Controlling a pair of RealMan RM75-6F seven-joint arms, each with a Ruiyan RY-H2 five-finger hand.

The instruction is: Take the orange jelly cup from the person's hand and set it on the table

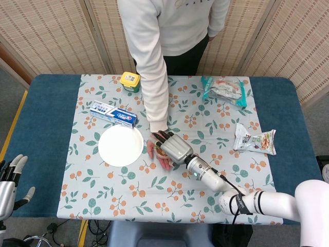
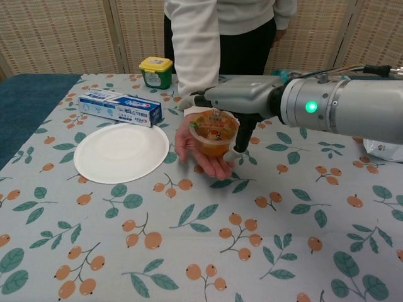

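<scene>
The orange jelly cup [image 2: 214,133] sits upright in the person's upturned palm [image 2: 203,157] over the middle of the table. In the head view only a sliver of the cup [image 1: 161,152] shows beneath my right hand [image 1: 175,146]. That right hand [image 2: 242,100] arches over the cup, fingers stretched across its lid and the thumb hanging down by its right side. I see no firm grip on it. My left hand [image 1: 11,180] hangs off the table's near left corner, fingers apart and holding nothing.
A white plate [image 2: 121,152] lies left of the person's hand, with a toothpaste box [image 2: 119,107] behind it and a yellow-lidded tub [image 2: 156,71] further back. Snack bags [image 1: 224,89] [image 1: 255,140] lie at the right. The person's arm [image 1: 154,87] reaches in from the far side.
</scene>
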